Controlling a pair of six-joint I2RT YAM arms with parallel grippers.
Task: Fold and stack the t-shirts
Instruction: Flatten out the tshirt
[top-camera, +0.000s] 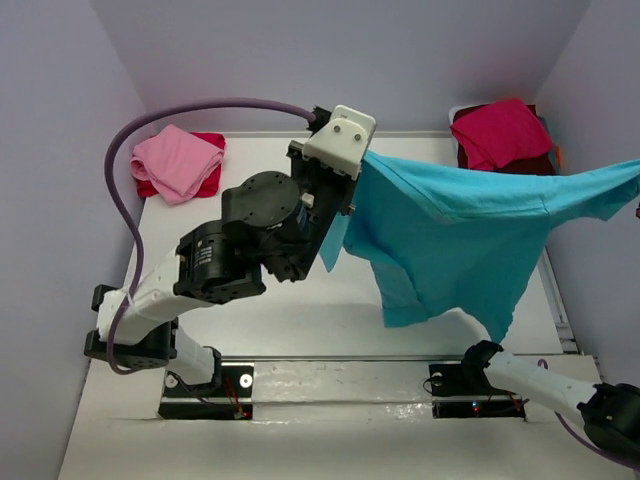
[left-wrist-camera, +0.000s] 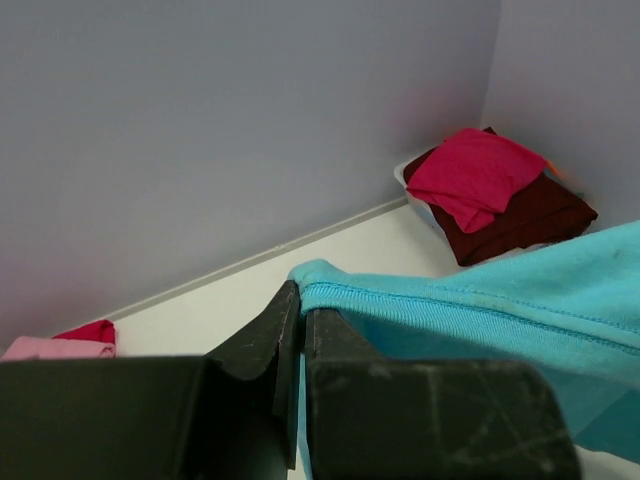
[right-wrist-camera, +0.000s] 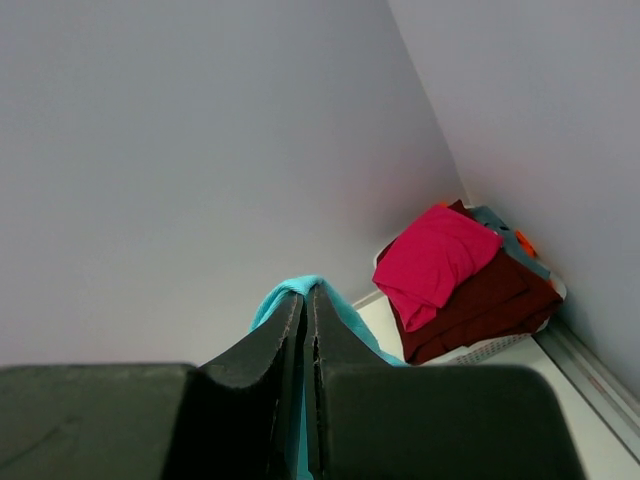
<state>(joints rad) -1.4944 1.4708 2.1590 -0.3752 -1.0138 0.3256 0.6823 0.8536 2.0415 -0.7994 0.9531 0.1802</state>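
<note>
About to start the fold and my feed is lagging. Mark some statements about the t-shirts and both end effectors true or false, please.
1. The left end effector is shut on the turquoise t-shirt. True.
2. The turquoise t-shirt is already folded. False: it hangs unfolded in the air, strung between both end effectors.
3. The right end effector is open. False: it is shut on turquoise cloth.
4. The pink t-shirt lies on the red t-shirt at the far left. True.
5. The crimson t-shirt lies under the dark maroon t-shirt. False: the crimson one lies on top.
</note>
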